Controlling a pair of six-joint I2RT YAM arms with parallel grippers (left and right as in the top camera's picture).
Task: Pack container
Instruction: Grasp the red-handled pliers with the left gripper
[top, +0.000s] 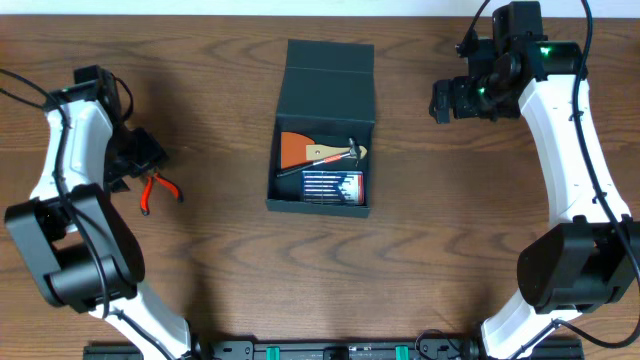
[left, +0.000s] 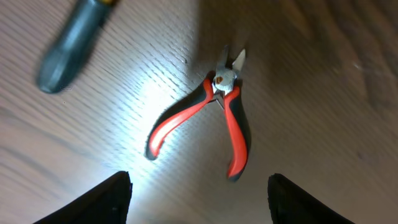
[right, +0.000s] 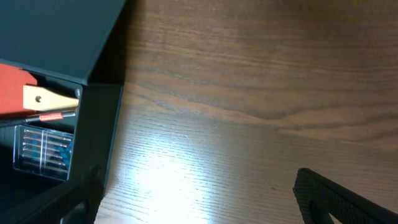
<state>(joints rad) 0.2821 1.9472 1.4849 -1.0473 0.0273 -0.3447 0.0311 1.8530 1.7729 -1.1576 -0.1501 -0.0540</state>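
My left gripper (left: 199, 183) gaping, pliers (left: 235, 124) centred just above it in wrist view, handles toward me, nose up-frame; container (top: 330, 75) mid-overhead, rightward.

open dark teal container (top: 325, 95), mid-table, part-filled

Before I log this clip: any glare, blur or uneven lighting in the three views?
Left wrist: a white hot spot on the table beside the pliers, and the teal handle is soft. Right wrist: a similar glare patch next to the container. Overhead: even light, sharp.
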